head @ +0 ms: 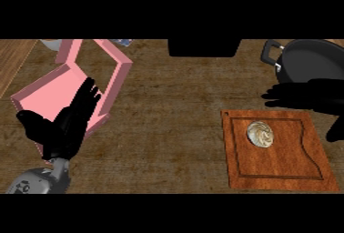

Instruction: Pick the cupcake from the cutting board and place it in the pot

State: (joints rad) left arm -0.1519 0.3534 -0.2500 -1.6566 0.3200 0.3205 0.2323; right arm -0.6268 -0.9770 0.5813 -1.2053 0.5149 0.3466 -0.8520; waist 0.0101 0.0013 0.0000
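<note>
A cupcake point(260, 134) with pale swirled frosting sits on the upper middle of the brown wooden cutting board point(282, 170) at the right. A black pot point(310, 61) with a side handle stands behind the board at the top right. My right hand point(306, 96) hovers between the pot and the board, fingers stretched toward the left, its thumb hanging down at the right edge. It holds nothing and stays apart from the cupcake. My left hand point(67, 125) rests open at the left, fingers pointing up.
A pink tray point(115, 73) lies at the upper left, partly behind my left hand. A dark block point(204, 48) sits at the top centre. A small item point(122, 42) shows at the top edge by the tray.
</note>
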